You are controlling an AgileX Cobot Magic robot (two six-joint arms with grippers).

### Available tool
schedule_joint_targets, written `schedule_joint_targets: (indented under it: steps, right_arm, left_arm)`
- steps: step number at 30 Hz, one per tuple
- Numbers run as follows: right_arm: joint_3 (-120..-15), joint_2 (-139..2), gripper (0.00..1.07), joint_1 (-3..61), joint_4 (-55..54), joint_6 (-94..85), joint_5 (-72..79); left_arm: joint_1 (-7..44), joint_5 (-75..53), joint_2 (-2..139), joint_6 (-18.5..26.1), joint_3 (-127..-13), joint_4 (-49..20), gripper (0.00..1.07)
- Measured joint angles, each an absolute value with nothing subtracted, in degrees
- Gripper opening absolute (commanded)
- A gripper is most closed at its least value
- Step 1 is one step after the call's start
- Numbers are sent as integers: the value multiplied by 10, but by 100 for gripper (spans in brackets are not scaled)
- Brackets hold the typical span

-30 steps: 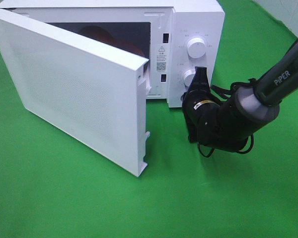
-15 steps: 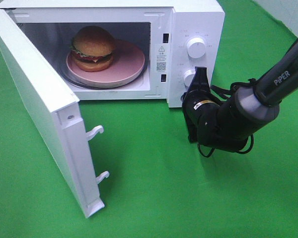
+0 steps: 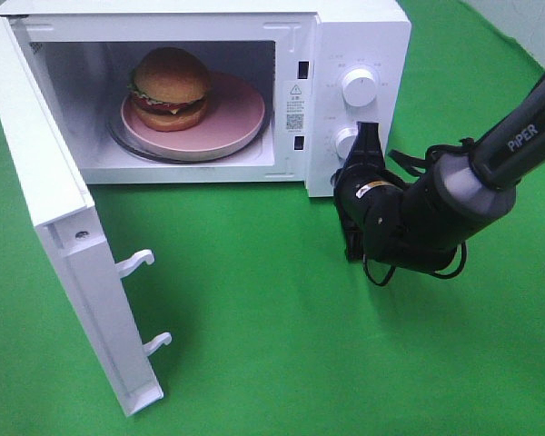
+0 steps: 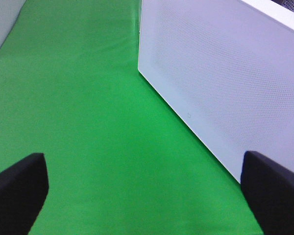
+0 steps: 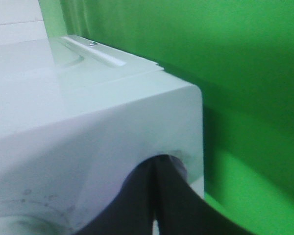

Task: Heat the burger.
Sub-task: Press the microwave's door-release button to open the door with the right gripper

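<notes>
The burger (image 3: 170, 86) sits on its pink plate (image 3: 236, 113) inside the white microwave (image 3: 354, 36), toward the plate's left side. The microwave door (image 3: 64, 245) stands wide open, hinged at the left. My right gripper (image 3: 368, 136) is shut, its tips against the control panel beside the lower knob (image 3: 345, 143). In the right wrist view the right gripper (image 5: 154, 196) shows its two dark fingers pressed together against the white panel. My left gripper (image 4: 147, 191) is open and empty over the green cloth, next to the door's outer face (image 4: 225, 88). It is out of the exterior view.
The upper knob (image 3: 359, 86) is above the right gripper. Two white latch hooks (image 3: 136, 263) stick out from the door's free edge. Green cloth (image 3: 282, 345) covers the table.
The microwave door has swung from about half open to wide open, and the burger and plate now show. The right arm has hardly moved.
</notes>
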State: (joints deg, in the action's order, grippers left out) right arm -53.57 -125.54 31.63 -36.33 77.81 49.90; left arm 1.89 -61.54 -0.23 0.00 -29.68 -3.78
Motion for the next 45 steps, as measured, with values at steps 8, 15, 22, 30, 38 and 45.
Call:
schedule_joint_targets:
  steps: [8, 15, 22, 30, 38, 45]
  right_arm:
    - [-514, -1234, 0, 317, -347, 778, 496]
    - [-478, -1212, 0, 338, -348, 783, 522]
    - [-442, -1201, 0, 365, -348, 798, 515]
    - [-400, -1152, 0, 368, -315, 799, 513]
    - [-365, -1098, 0, 368, -262, 793, 497]
    - [-360, -1049, 0, 368, -236, 700, 433]
  left_arm:
    - [19, -615, -2, 0, -297, -38, 100]
    - [19, -615, -2, 0, -297, -38, 100]
    - [19, -615, -2, 0, -297, -38, 100]
    - [19, -615, -2, 0, -297, -38, 100]
    - [19, -615, -2, 0, -297, -38, 100]
    - [19, -615, -2, 0, -297, -38, 100]
